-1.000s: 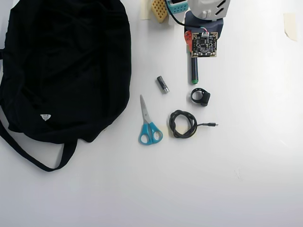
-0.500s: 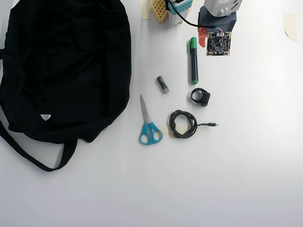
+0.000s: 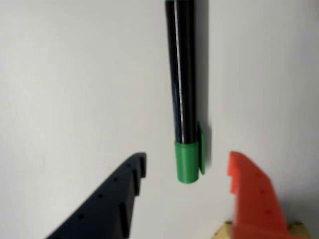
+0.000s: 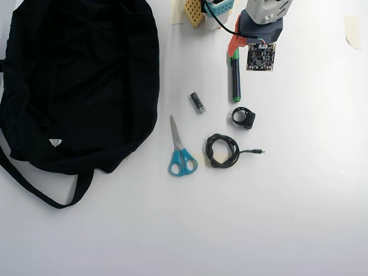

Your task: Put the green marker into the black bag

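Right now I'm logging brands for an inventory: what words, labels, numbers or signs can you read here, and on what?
No text is readable in either view.
Small white triangular label on the black bag: too small to read.
Circuit board on the arm: any markings too small to read.
Green marker: barrel shows only glare in the wrist view, no print visible.
Scissors, battery-like cylinder: no legible markings.

Arm: reaches in from the top edge in the overhead view
Gripper (image 3: 187,167): jaws parted, one dark, one orange; pointing down at the surface
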Tool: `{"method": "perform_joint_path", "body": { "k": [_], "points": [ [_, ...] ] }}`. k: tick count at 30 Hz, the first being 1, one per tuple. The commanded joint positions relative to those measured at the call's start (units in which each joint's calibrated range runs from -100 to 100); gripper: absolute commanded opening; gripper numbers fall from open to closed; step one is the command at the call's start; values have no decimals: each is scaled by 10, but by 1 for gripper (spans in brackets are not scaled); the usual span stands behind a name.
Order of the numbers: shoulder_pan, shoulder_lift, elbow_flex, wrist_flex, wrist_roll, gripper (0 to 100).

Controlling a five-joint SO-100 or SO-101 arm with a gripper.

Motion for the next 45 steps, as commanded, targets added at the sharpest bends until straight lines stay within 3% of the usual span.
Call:
{"method": "perform_joint_path", "body": {
  "k": [1, 14, 34, 45],
  "points": [
    [-1, -3, 3, -12, -2, 25],
    [-4, -1, 61, -120, -3, 25],
    [-4, 110, 36, -122, 2, 31],
    [-14, 143, 35, -190, 0, 31]
  ]
}}
